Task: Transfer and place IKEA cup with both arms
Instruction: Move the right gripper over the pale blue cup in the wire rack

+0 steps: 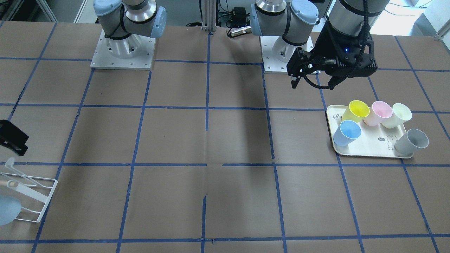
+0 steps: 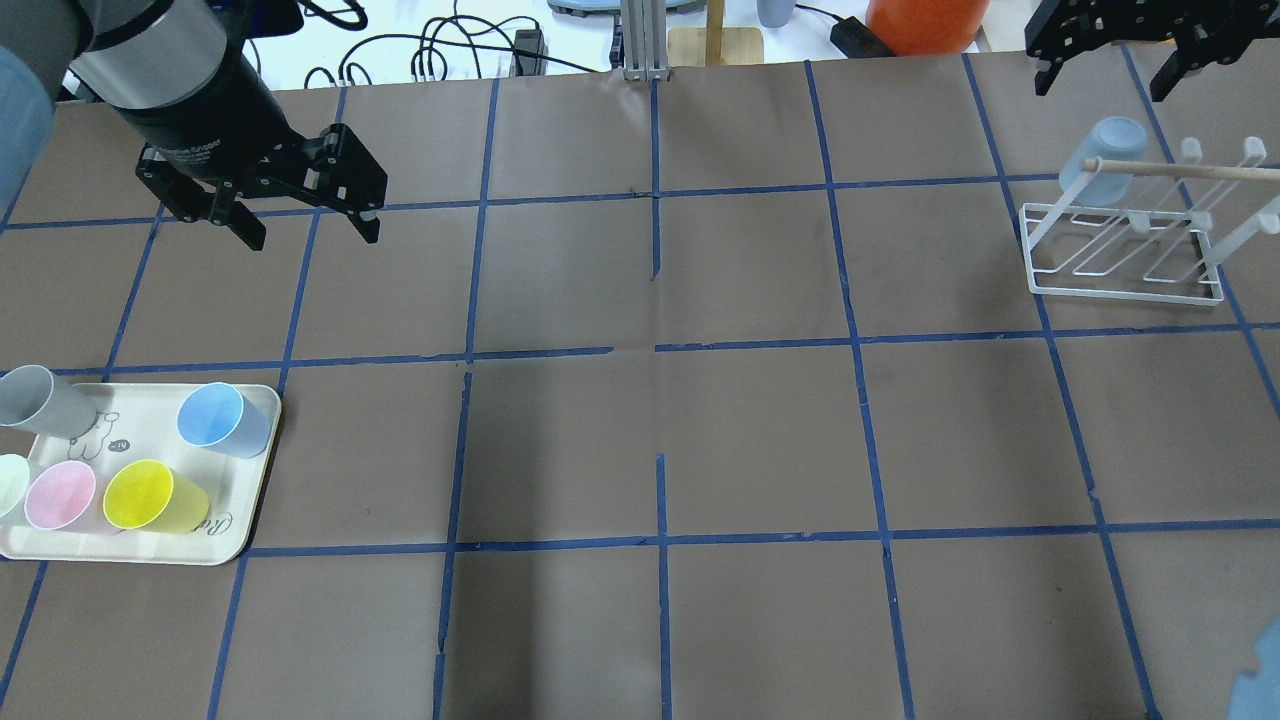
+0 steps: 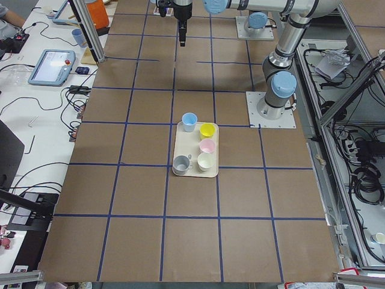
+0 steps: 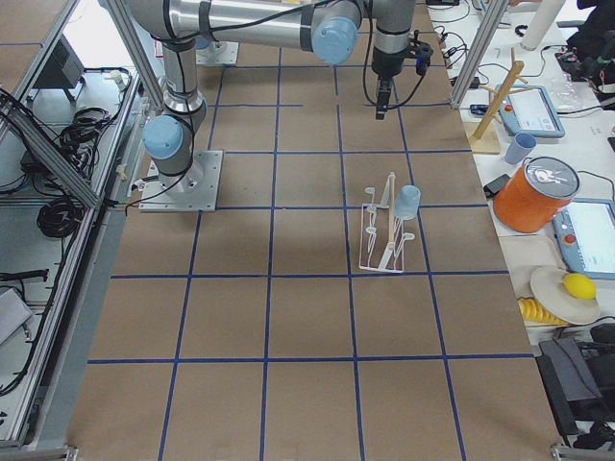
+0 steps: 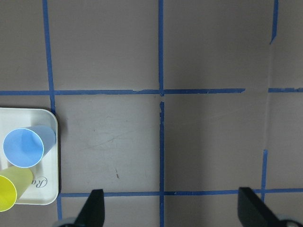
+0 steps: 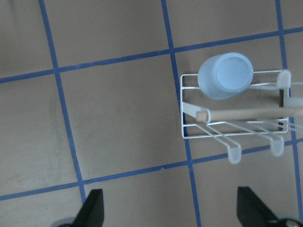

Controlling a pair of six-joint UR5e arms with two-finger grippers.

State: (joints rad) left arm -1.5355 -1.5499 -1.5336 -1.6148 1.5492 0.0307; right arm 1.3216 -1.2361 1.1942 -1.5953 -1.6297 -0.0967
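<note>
Evidently the left gripper [image 2: 312, 235] is hovering open and empty over the desk [image 2: 650, 430], past the tray [image 2: 150, 425] lying toward the left edge. The blue cup [image 2: 222, 420] is standing upright at the tray's inner corner, easy to reach. The right gripper [image 2: 1100, 85] is hanging open above the rack [image 2: 1120, 272] toward the right edge, probably to grasp the rack's cup.

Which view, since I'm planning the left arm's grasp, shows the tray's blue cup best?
Left wrist-mounted: the blue cup is nearest and whole, mouth up. Overhead exterior and front-facing show it smaller, on the tray; exterior left shows it tiny; the others miss it.
</note>
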